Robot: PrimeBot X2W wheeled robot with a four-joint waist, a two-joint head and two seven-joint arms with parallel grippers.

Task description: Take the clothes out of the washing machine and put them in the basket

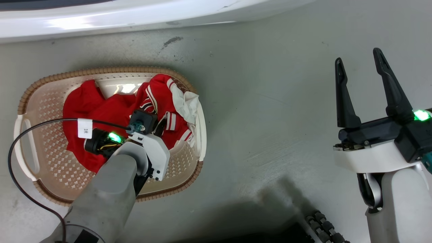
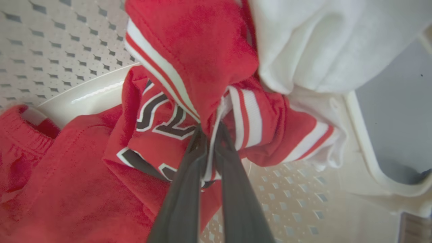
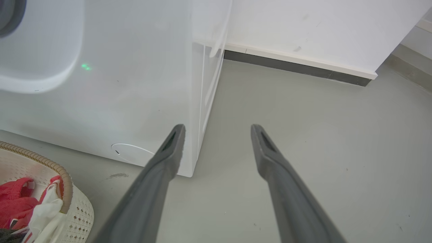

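The basket (image 1: 111,70) is set on the grey floor (image 1: 270,111), near the white front of the washing machine (image 1: 135,17), and both garments are held inside it. The plain red garment (image 1: 98,114) is spread across the left and middle of the basket. The striped garment (image 1: 162,91), red with white stripes and dark lettering, is bunched against it on the right side. The white fabric of the striped garment is draped over the basket's right rim. The left gripper (image 2: 210,130) is lowered into the basket over the striped garment. In the left wrist view its jaws are seen drawn almost together, with a fold of the red and white striped cloth pinched between them. A black cable (image 1: 20,189) with a white label is looped from the left arm over the plain red garment and out past the basket's left handle. The right gripper (image 1: 358,58) is held well apart from the basket, above bare floor on the right, with its jaws spread wide and nothing between them. In the right wrist view its fingers are pointed towards the lower corner of the washing machine, and a white wall (image 3: 320,27) with a dark skirting (image 3: 297,69) is seen beyond.
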